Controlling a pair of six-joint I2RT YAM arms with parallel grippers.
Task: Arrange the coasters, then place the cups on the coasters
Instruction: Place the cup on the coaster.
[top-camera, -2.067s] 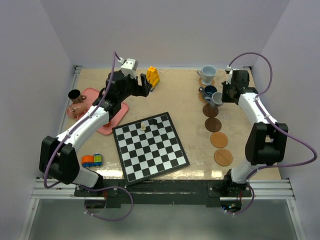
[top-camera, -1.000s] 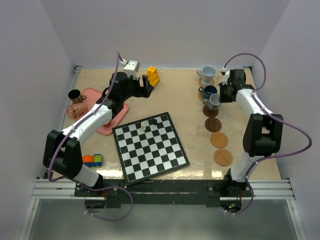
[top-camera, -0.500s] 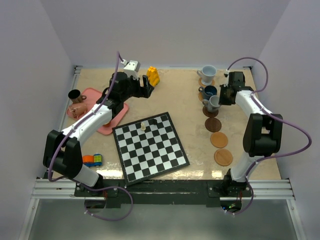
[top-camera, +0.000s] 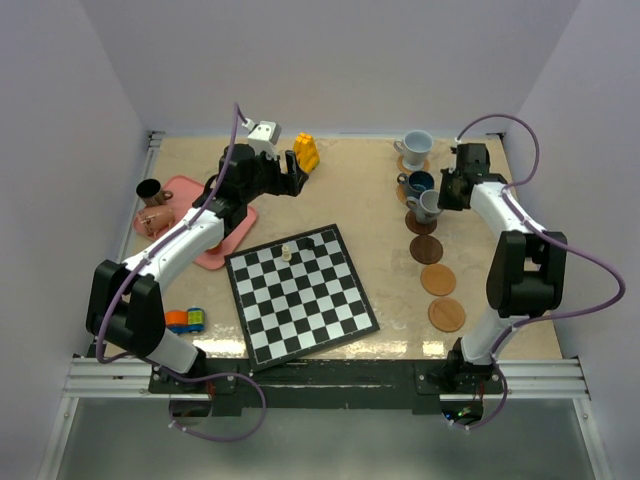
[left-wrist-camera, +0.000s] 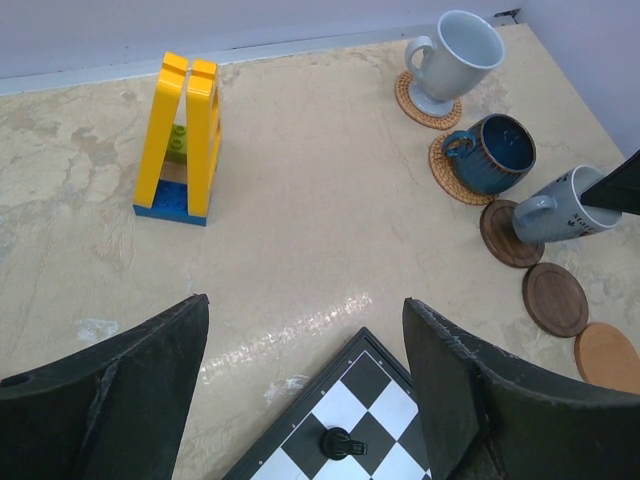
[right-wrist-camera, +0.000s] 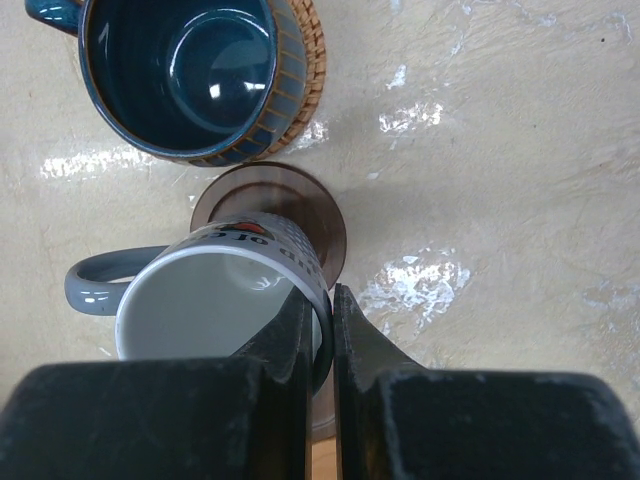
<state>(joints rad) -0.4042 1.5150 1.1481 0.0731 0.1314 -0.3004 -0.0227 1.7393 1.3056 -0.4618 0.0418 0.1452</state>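
The right pincer (right-wrist-camera: 322, 305) pinches the grey cup (right-wrist-camera: 200, 315) by its rim, tilted over the dark coaster (right-wrist-camera: 322, 215) just beside the teal cup (right-wrist-camera: 180, 70), so releasing before it levels could tip it off or knock its neighbour.

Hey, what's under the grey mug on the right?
A dark brown coaster, partly showing; the grey mug, pinched at its rim by the right claw, hides the rest.

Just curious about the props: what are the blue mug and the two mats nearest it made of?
Teal mug: likely glazed ceramic, glossy with bright reflections. Woven mat under it: plant fibre, perhaps rattan, ribbed edge. Dark coaster under the grey mug: probably varnished wood, smooth, slightly shiny.
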